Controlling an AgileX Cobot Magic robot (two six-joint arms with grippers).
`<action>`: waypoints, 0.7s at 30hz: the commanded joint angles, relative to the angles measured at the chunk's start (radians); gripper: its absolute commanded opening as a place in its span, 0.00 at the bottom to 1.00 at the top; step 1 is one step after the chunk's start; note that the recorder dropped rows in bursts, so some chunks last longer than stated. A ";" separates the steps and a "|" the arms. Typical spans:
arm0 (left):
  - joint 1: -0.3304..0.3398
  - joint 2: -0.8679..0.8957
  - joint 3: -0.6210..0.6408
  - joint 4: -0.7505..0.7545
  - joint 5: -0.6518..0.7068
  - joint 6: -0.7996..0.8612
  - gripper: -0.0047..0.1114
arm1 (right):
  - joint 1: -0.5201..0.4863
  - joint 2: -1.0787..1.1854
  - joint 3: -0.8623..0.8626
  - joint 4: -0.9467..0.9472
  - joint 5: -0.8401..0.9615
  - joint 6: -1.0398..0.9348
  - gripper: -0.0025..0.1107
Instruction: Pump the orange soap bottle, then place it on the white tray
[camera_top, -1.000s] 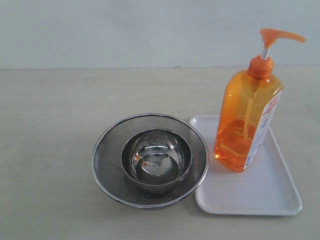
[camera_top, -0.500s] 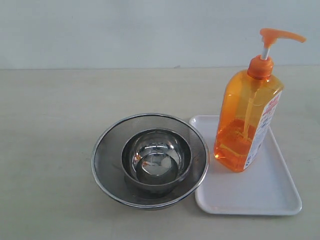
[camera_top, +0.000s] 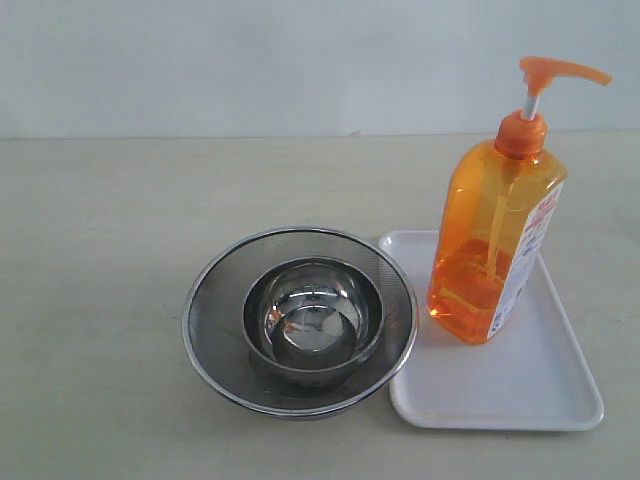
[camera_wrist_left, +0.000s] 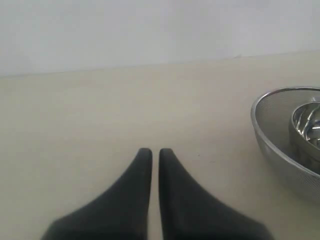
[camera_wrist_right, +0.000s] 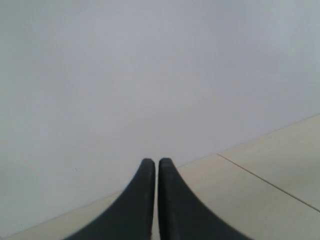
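Observation:
The orange soap bottle (camera_top: 495, 235) stands upright on the far left part of the white tray (camera_top: 520, 385), its pump head (camera_top: 555, 72) raised and pointing right. Neither arm shows in the exterior view. In the left wrist view my left gripper (camera_wrist_left: 155, 151) is shut with nothing between its black fingers, over bare table to the left of the strainer. In the right wrist view my right gripper (camera_wrist_right: 155, 161) is shut on nothing and faces the white wall; the bottle and tray are out of that view.
A round steel mesh strainer (camera_top: 215, 320) with a steel bowl (camera_top: 313, 315) inside sits just left of the tray, its rim touching or nearly touching the tray's edge. The strainer (camera_wrist_left: 280, 140) also shows in the left wrist view. A white wall stands behind the table.

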 joint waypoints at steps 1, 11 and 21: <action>0.005 -0.004 0.004 0.001 0.002 -0.007 0.08 | 0.000 -0.007 0.005 -0.007 -0.010 -0.005 0.02; 0.005 -0.004 0.004 0.001 0.002 -0.007 0.08 | 0.000 -0.007 0.005 0.002 -0.010 -0.026 0.02; 0.005 -0.004 0.004 0.003 0.000 -0.007 0.08 | -0.144 -0.195 0.005 -0.218 0.290 -0.162 0.02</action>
